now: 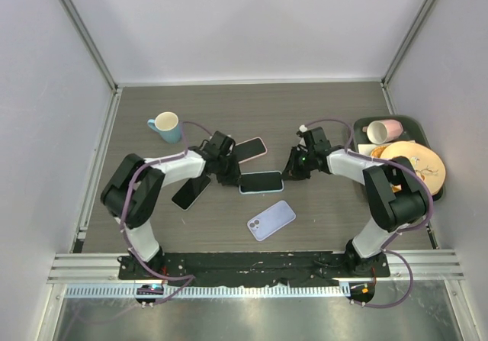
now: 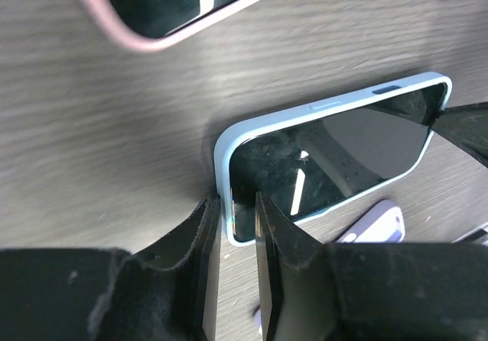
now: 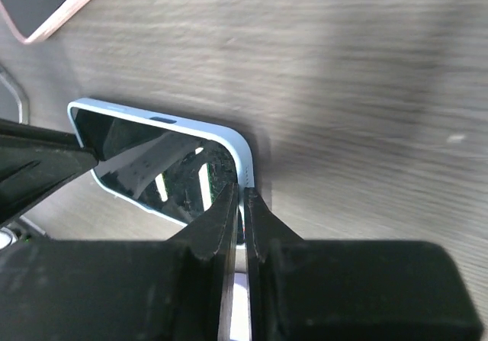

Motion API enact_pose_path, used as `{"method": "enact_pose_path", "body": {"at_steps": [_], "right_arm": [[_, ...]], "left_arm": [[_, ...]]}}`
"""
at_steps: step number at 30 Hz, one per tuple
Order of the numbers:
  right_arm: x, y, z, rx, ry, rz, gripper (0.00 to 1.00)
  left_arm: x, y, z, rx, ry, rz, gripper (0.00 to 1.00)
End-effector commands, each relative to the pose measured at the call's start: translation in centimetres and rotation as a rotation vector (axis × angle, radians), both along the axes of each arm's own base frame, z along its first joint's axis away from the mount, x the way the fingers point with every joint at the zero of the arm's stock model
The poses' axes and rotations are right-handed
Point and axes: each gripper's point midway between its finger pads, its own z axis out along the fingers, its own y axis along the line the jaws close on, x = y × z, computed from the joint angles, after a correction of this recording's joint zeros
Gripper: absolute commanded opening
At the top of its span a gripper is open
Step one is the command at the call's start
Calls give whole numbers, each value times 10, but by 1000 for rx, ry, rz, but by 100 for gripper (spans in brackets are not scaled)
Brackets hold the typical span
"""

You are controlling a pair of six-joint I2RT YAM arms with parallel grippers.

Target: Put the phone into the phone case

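The phone [image 1: 261,181], dark screen up inside a light-blue case [image 2: 229,139], lies flat on the bench [image 1: 328,219] between the 2 arms. The left tool [image 2: 238,226] pinches the case rim at the phone's left short end. The right tool [image 3: 242,204], nearly pressed together, pinches the thin rim at the opposite end. Just nearer than the phone lies a lavender phone-shaped piece [image 1: 271,220]; phone or case, I cannot tell. Beyond the phone lies a pink-rimmed phone [image 1: 249,149], to its left a black phone [image 1: 191,192], farther off a teal mug [image 1: 167,126]. Well right of the phone, a dark tray [image 1: 408,121] holds a pink cup [image 1: 383,131] and a plate [image 1: 415,165]
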Motion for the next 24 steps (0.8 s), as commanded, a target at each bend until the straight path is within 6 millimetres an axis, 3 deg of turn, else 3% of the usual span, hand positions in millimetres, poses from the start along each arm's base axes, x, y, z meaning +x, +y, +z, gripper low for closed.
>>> {"method": "enact_pose_path", "body": {"at_steps": [1,3,7,12,14,15,17,19,20,21,23,24], "right_arm": [[23,1,28,63,-99,7,13],[30,-15,20,33,-91,-40,15],[36,-32,16,3,-93,-79,22],[40,-45,28,-59,-135,-105,46],[40,-51,38,-86,-162,-116,55],[38,-53,40,-92,-167,-117,57],[32,-56,48,-99,-188,-116,61],[21,-58,48,-99,-181,-109,63],[16,-56,48,-86,-177,-97,63],[11,-56,52,-79,-189,-89,63],[-8,-54,44,-78,-157,-59,64],[-14,-51,45,-72,-161,-42,63]], "left_arm": [[29,-76,26,-182,-86,-87,27],[40,-90,30,-128,-123,-112,29],[44,-95,30,-69,-133,-118,34],[44,-60,21,123,-145,-86,47],[47,-42,27,191,-185,-49,52],[42,-33,25,219,-178,-44,53],[39,-22,40,238,-221,-30,55],[26,-9,38,267,-220,-35,56],[20,-9,50,246,-248,-45,57],[9,-3,45,256,-233,-60,56],[-6,-3,57,231,-256,-87,57],[-18,4,50,244,-238,-100,56]]}}
